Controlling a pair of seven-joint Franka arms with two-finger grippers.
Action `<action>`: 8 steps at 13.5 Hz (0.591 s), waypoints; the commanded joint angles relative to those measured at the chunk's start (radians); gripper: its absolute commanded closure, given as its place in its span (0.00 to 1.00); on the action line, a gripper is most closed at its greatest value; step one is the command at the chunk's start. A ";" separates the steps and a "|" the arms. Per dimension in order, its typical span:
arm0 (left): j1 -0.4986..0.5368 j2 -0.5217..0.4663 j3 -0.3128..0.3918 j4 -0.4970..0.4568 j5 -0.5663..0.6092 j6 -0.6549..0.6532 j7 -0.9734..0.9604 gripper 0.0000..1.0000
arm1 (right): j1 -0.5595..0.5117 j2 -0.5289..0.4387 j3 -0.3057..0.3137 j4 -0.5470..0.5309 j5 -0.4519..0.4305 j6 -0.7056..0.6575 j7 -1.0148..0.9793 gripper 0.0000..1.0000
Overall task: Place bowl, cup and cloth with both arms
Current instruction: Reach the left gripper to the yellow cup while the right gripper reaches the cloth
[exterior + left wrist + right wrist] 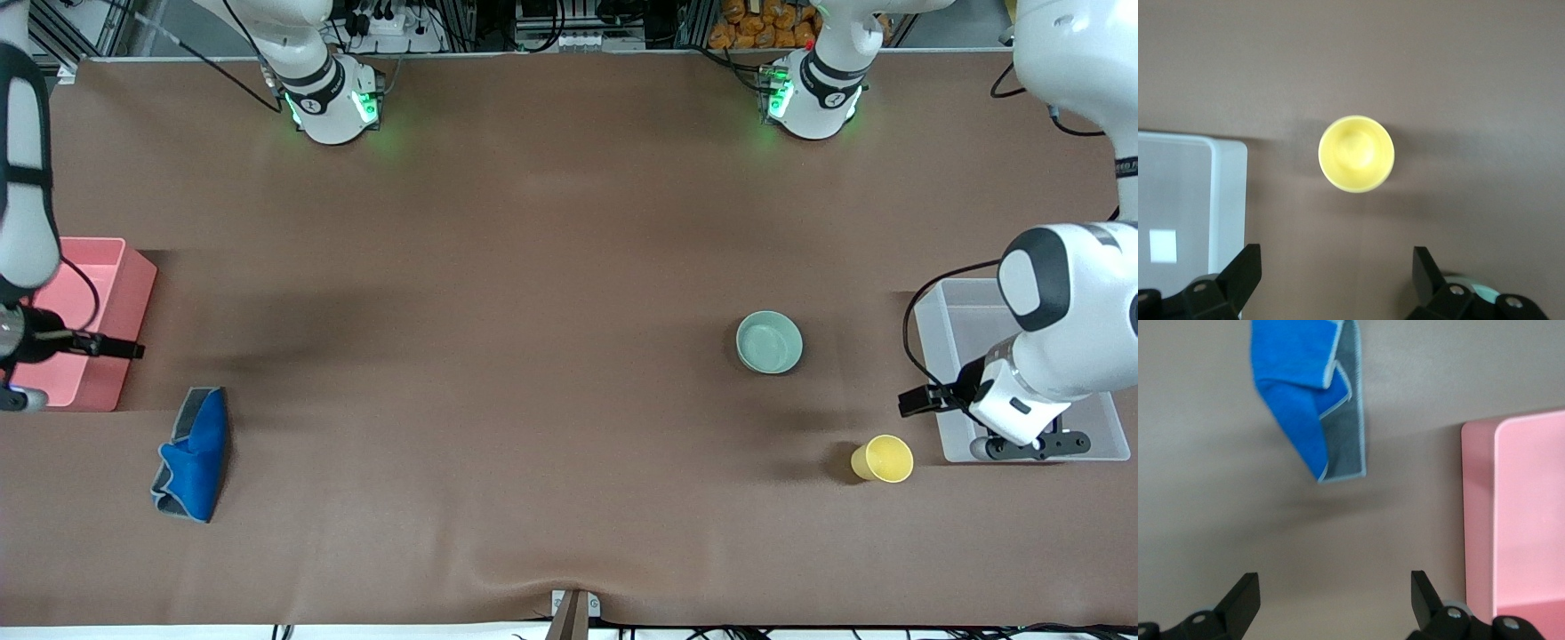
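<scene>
The pale mint-green bowl [769, 341] stands upright on the brown table toward the left arm's end. The yellow cup [883, 459] stands upright nearer to the front camera than the bowl. The blue cloth [194, 453] with grey edging lies crumpled toward the right arm's end. My left gripper [1036, 443] hangs open and holds nothing; its wrist view shows the cup [1356, 153] ahead of the open gripper [1337, 267] and a sliver of the bowl [1478, 288]. My right gripper [18, 398] is open over the table beside the pink bin; the cloth [1311, 407] lies ahead of it [1335, 590].
A clear white bin [960, 311] sits at the left arm's end, beside the cup; its corner shows in the left wrist view [1228, 193]. A pink bin [98, 267] sits at the right arm's end and shows in the right wrist view [1531, 520].
</scene>
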 commanded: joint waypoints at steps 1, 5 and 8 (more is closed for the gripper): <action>-0.002 0.098 0.008 0.067 -0.003 0.076 0.007 0.00 | -0.017 0.050 0.014 0.030 -0.013 0.062 0.004 0.00; 0.001 0.170 0.010 0.066 0.055 0.168 0.022 0.07 | -0.043 0.129 0.014 0.030 -0.004 0.171 0.002 0.00; 0.000 0.204 0.010 0.066 0.053 0.213 0.023 0.24 | -0.048 0.190 0.017 0.030 0.002 0.295 0.007 0.00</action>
